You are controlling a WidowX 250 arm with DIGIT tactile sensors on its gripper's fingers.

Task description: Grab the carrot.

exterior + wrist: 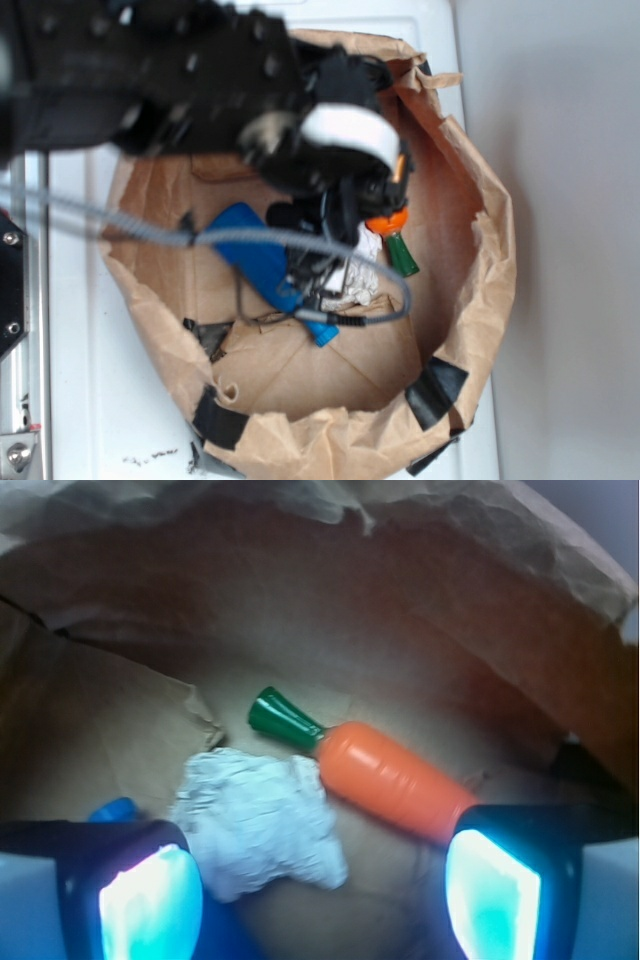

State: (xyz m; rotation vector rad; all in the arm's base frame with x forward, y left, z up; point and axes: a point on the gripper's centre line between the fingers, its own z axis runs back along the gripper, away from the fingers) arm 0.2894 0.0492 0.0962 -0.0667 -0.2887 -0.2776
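Observation:
The carrot is an orange ridged cone with a dark green stem end, lying on the floor of the brown paper bag. In the exterior view only the carrot's green end and a bit of orange show below the arm. My gripper is open above the bag floor, nothing between its fingers. Its right fingertip covers the carrot's narrow end; the left fingertip is beside the paper ball. In the exterior view the fingers are hidden by the arm.
A crumpled white paper ball lies just left of the carrot, touching it. A blue plastic bottle lies further left. The bag's walls rise all around. A grey cable crosses over the bag. The bag stands on a white surface.

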